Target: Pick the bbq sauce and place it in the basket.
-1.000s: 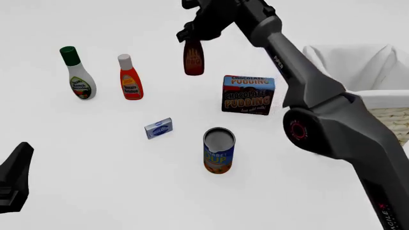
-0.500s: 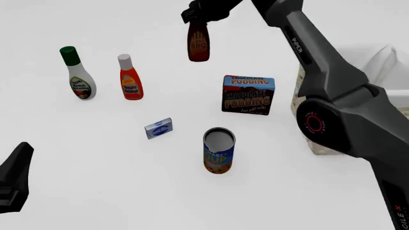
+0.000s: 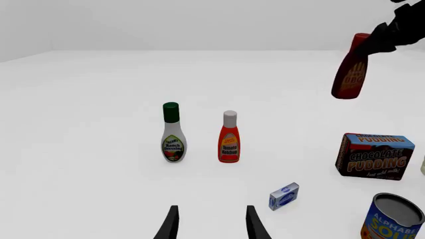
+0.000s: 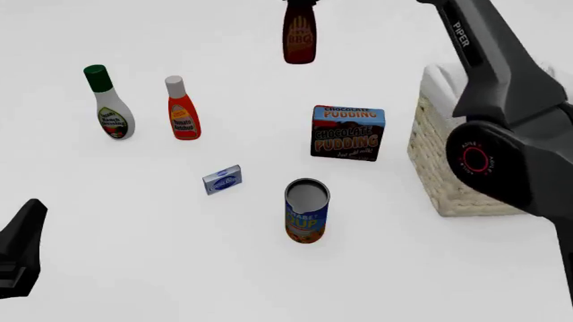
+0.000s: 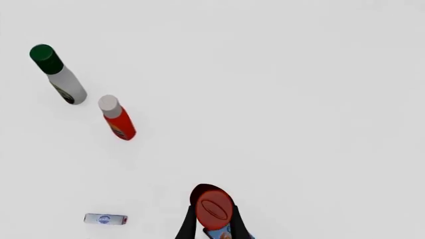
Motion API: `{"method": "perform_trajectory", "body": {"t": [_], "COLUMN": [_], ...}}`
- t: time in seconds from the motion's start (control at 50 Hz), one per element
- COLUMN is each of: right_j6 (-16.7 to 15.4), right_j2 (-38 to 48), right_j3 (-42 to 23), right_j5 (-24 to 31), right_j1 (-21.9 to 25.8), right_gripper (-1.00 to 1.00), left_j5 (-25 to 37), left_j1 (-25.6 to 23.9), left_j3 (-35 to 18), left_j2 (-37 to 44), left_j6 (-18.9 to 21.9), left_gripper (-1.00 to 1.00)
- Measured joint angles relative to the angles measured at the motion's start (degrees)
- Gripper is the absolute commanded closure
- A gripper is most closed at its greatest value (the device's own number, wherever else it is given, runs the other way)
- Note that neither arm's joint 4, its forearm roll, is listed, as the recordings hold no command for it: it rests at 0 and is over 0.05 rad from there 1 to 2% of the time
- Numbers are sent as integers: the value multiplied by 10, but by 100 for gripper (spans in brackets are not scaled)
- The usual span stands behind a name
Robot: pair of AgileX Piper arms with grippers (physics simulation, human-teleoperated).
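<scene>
The bbq sauce [image 4: 299, 39], a dark brown bottle with a red cap, hangs high above the table at the back centre. My right gripper [image 5: 214, 225] is shut on its neck; the red cap [image 5: 212, 206] shows between the fingers. It also shows in the left wrist view [image 3: 351, 74], lifted in the air. The wicker basket [image 4: 439, 168] stands at the right, mostly hidden behind my right arm [image 4: 501, 134]. My left gripper [image 3: 211, 226] is open and empty, low at the near left [image 4: 18, 248].
On the table stand a white green-capped bottle [image 4: 109, 104], an orange-red bottle [image 4: 182, 111], a chocolate pudding box [image 4: 348, 132], a soup can [image 4: 306, 210] and a small blue box [image 4: 222, 179].
My right gripper has lifted the bbq sauce higher and carried it right, toward the basket's side. The right arm has swung off the basket's front wall. The left arm has not moved.
</scene>
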Motion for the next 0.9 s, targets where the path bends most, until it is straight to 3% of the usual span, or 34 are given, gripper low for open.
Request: {"method": "perform_trajectory", "body": {"t": [0.9], "right_j6": [-33], "right_j2": [-182], "right_j3": [129], "right_j5": [10], "right_j1": [-67], "right_gripper": [100], "left_j5": [0], "left_j1": [0], "left_j3": [0], "left_j2": [0], "left_j6": [0], "left_gripper": [-100]}}
